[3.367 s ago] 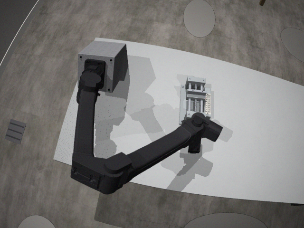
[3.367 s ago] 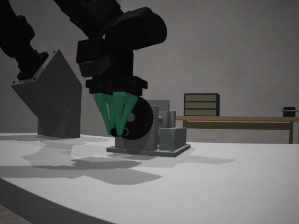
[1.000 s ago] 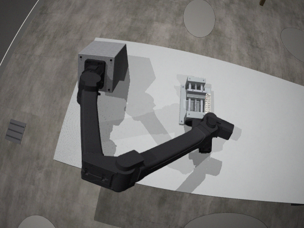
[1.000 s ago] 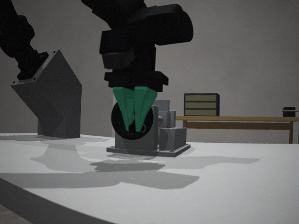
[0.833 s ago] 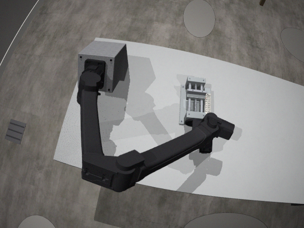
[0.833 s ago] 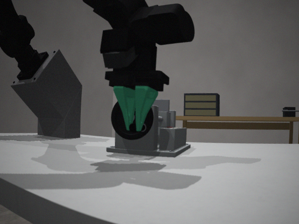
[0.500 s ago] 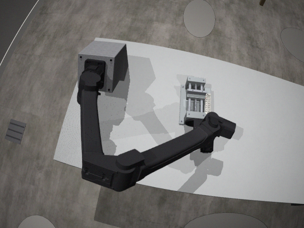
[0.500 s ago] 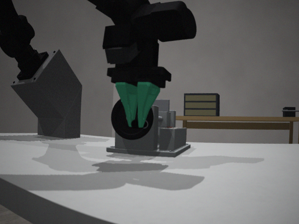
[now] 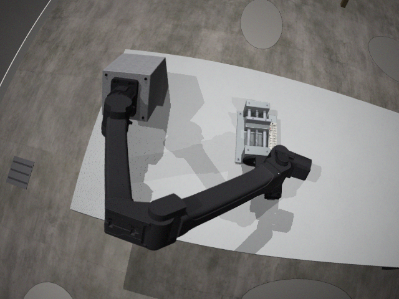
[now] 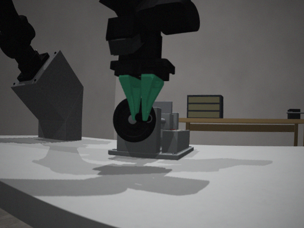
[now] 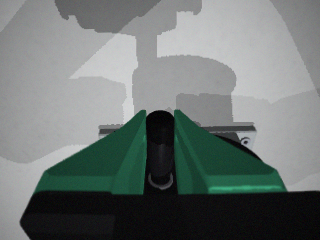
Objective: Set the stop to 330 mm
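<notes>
“At the end of the stop device, where is the handwheel [image 9: 249, 160] [image 10: 122, 128] [image 11: 234, 142]?”

“You see it upright against the end block [image 9: 257, 150] [image 10: 156, 132], its crank handle [image 10: 139, 118] [image 11: 160, 131] projecting from the face. Your green fingers [image 10: 148, 94] are nearly closed, one on each side of that handle, gripping it.”

“And the stop?”

“The sliding block [image 9: 257, 126] sits across the guide rods [image 9: 264, 138], between the end blocks. All stand on a grey base plate [image 9: 239, 138] [image 10: 183, 153] [image 11: 247, 134], which lies on the white surface [image 9: 335, 193] [image 10: 233, 191] [image 11: 20, 195].”

“What crowds your approach?”

“The arm [image 9: 225, 193] [image 10: 147, 19] reaches over the surface, its wrist overhanging the wheel end and covering part of the wheel from above. Beside the rods you have the scale block [image 9: 272, 135] [image 10: 175, 141]. Well apart stands the angled pedestal [image 9: 158, 80] [image 10: 59, 98] bearing the arm. Behind, a wooden bench [image 10: 235, 120] carries a cabinet [image 10: 204, 106] with three yellowish drawer fronts.”

“Which markings can you read?”

“The pale scale strip shows fine dark marks and a little red, but its figures are too small to read; you cannot tell the setting. You can make out no brand name.”
</notes>
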Robot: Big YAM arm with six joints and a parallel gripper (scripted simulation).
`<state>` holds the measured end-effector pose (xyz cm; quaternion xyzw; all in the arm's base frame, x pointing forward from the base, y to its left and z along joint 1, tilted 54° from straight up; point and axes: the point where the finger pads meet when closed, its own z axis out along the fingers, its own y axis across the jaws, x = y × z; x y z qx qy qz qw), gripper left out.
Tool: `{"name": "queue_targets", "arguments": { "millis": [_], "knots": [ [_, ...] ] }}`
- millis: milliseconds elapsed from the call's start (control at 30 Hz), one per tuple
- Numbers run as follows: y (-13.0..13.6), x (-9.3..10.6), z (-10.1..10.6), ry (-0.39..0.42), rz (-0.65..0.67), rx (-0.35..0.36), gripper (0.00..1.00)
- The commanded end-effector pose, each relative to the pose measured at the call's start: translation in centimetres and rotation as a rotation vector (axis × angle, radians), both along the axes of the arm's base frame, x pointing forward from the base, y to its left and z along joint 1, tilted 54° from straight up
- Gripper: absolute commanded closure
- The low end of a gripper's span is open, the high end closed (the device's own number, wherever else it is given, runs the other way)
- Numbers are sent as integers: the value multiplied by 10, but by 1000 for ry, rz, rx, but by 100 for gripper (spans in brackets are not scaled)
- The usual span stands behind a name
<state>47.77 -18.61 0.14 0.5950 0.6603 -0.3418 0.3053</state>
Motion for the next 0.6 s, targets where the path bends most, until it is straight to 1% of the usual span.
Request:
{"name": "queue_targets", "arguments": {
  "millis": [0, 133, 167, 200, 333, 433, 467, 567],
  "knots": [
    [26, 27, 13, -56, 46, 7, 94],
    [29, 25, 23, -63, 46, 7, 94],
    [30, 20, 22, -55, 46, 8, 94],
    [32, 10, 18, -37, 46, 9, 94],
    [38, 3, 22, -34, 46, 9, 94],
    [39, 1, 23, -34, 45, 9, 94],
    [39, 7, 27, -46, 46, 8, 94],
    [39, 7, 27, -47, 46, 8, 94]
  ]
}}
